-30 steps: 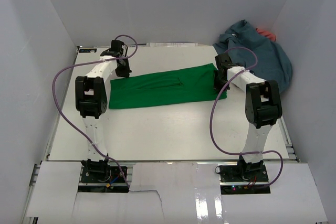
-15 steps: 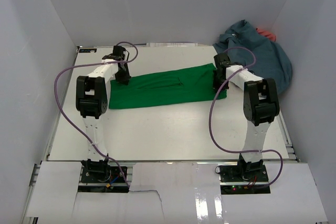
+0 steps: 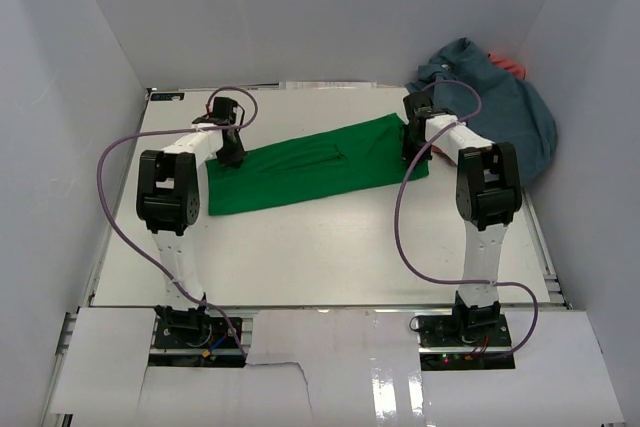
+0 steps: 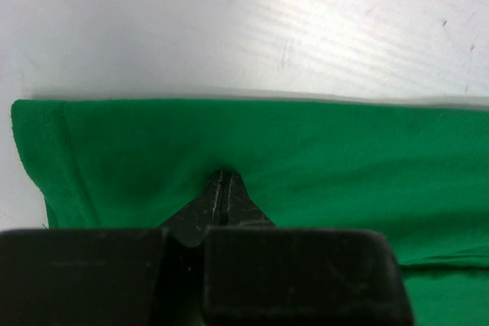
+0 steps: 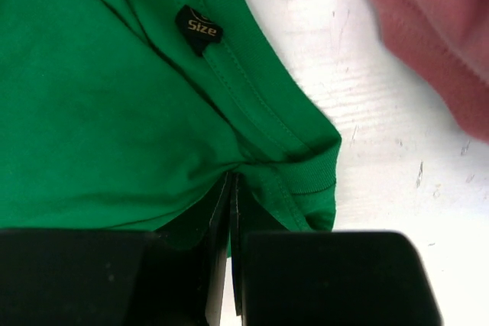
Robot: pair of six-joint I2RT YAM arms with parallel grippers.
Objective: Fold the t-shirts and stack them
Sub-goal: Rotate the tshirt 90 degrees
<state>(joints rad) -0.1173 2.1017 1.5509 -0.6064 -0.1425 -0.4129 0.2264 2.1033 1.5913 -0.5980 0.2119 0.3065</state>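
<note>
our left gripper (image 4: 221,188) and right gripper (image 5: 231,188) are both closed tight on the green shirt (image 3: 310,162); we should lift both ends together, with the cloth taut.

Near side of the flat bright green t-shirt (image 3: 310,162), bare white tabletop (image 3: 300,247) is wide open. My right pincer (image 5: 231,185) is crowded though: crumpled slate blue-grey shirt (image 3: 515,112) and coral red cloth (image 5: 435,28) close by.

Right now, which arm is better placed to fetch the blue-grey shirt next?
Likely right: the right end effector pinches the green shirt at the end nearest the blue-grey shirt; the left end effector holds the opposite end.
</note>
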